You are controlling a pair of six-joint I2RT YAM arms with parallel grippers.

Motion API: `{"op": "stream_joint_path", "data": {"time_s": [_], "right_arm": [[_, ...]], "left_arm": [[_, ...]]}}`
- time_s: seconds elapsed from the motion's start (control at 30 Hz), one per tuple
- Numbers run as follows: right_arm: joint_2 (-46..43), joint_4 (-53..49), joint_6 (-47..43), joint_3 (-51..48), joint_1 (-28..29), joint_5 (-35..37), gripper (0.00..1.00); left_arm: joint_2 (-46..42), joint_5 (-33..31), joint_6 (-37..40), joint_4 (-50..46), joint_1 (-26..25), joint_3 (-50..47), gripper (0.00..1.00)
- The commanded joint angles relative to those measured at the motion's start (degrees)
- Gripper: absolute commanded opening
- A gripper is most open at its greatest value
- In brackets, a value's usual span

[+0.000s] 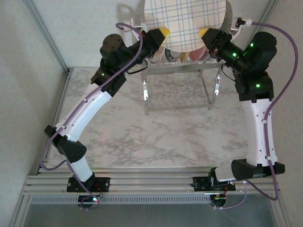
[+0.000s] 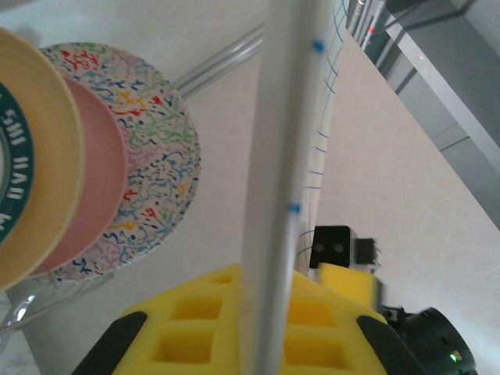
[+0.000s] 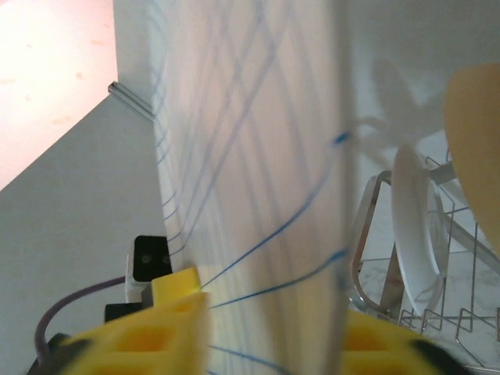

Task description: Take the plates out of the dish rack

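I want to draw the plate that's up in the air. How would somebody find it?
Look for the shiny wire dish rack at the back of the marble table. Right above it one big round plate is held up. It is white with thin blue criss-cross lines, while the rack holds a yellow plate, a pink plate and a squiggly-patterned plate.

White marble-patterned tabletop (image 1: 156, 137) with grey veins, slotted aluminium rail (image 1: 151, 182) along its near edge, pale enclosure wall (image 1: 23, 94) at left, metal corner post (image 1: 46, 35)

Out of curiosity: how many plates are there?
At least 6 I can tell apart: checked plate held above the rack; yellow, pink, squiggly, white and green-ringed standing in it. More may be hidden.
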Motion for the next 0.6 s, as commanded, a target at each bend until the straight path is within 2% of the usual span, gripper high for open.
{"op": "stream_joint_path", "data": {"time_s": [0.0,0.1,0.3,0.4,0.57], "right_arm": [[-1.3,-0.4,-8.0,2.5,1.4,0.8,0.62],[-2.0,-3.6,-14.0,2.7,3.3,3.5,0.72],[-2.9,-7.4,-25.8,1.6,10.2,10.8,0.75],[-3.3,-8.9,-33.1,0.7,15.9,15.7,0.76],[-5.2,-7.0,-46.7,-4.6,27.3,27.3,0.76]], "left_arm": [[-3.3,0.8,-3.2,6.4,4.5,0.0,0.0],[-4.7,2.8,-7.7,10.0,8.5,-1.2,0.0],[-10.1,3.8,-12.8,13.7,17.4,-7.0,0.0],[-14.0,3.3,-14.9,14.9,22.1,-13.3,0.0],[-21.9,1.7,-20.8,20.9,30.0,-29.8,0.0]]}}
